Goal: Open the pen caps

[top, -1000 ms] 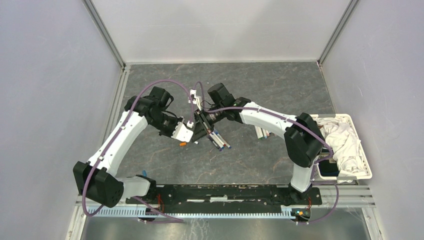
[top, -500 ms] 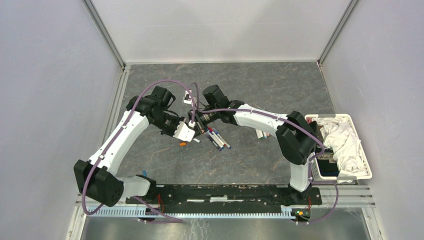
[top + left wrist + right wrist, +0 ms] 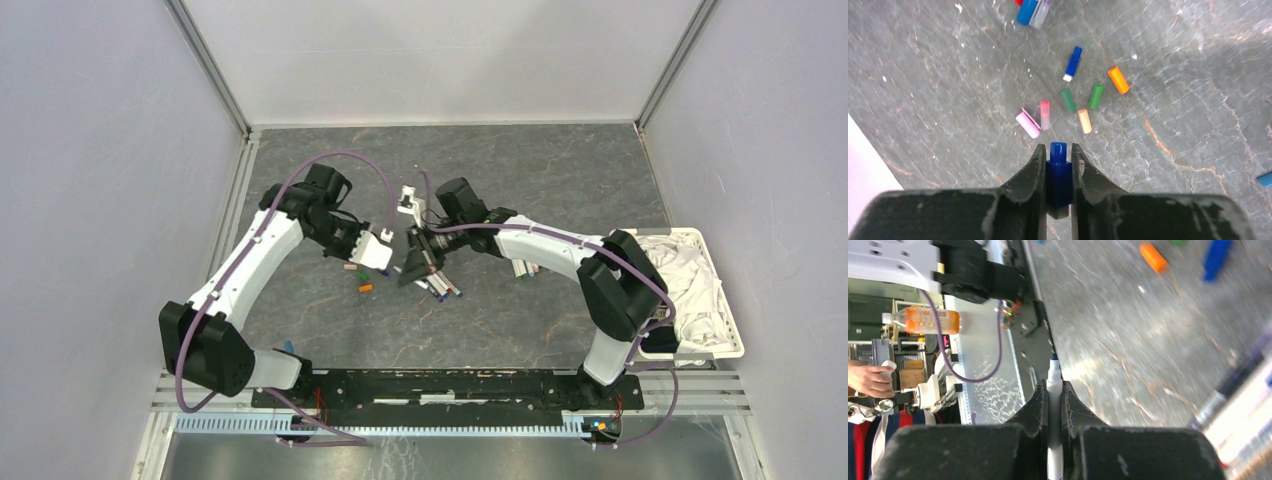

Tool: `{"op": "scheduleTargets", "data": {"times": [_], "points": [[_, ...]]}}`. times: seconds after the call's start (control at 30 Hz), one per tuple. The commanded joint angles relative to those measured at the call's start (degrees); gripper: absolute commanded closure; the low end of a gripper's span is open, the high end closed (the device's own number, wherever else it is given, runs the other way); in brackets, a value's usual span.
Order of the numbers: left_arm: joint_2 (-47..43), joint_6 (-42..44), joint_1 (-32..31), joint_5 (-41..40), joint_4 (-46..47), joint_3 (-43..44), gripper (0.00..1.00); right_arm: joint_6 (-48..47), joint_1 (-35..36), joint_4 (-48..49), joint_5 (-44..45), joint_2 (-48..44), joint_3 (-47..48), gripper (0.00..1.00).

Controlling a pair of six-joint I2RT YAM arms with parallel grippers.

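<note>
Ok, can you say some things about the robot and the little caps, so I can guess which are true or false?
1. The left fingers pinch a blue cap. True.
2. The right fingers hold nothing. False: they grip a white pen.
3. An orange cap lies loose on the table. True.
4. The two green caps are stacked on each other. False: they lie side by side on the table, not touching.
5. The white basket is empty. False: a white cloth is in it.
</note>
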Motion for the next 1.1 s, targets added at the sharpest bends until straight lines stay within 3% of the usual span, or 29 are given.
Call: {"op": "scheduleTargets", "data": {"times": [0.0, 0.1, 0.3, 0.47, 0.77, 1.0, 1.07], "points": [[1.14, -1.89, 0.72, -4.06, 3.65, 1.36, 0.98, -5.32, -2.06, -5.94, 3.92, -3.55, -3.02, 1.0], [1.42, -5.14, 0.71, -3.74, 7.7, -1.04, 0.98, -7.31, -4.65, -8.99, 9.64, -5.74, -3.5, 1.0], [4.81, -14.85, 0.71, -4.35, 17.48, -8.15, 0.98, -7.04, -11.06, -13.63, 41.12, -11.33, -6.03, 1.0], [10.34, -21.68, 0.69, -7.6, 23.91, -9.55, 0.97, -5.64, -12.51, -11.57, 54.95, -13.51, -10.67, 1.0], [15.78, -25.86, 0.64, -11.41, 26.87, -9.74, 0.87, -5.15, -13.0, -8.1, 61.93, -10.83, -13.54, 1.0], [15.82, -26.97, 0.62, -10.41, 25.72, -9.32, 0.58, -4.93, -12.96, -6.55, 61.76, -7.28, -12.84, 0.92], [15.62, -27.28, 0.62, -9.84, 24.88, -8.82, 0.55, -4.78, -13.0, -6.19, 61.3, -6.59, -12.99, 0.86]]}}
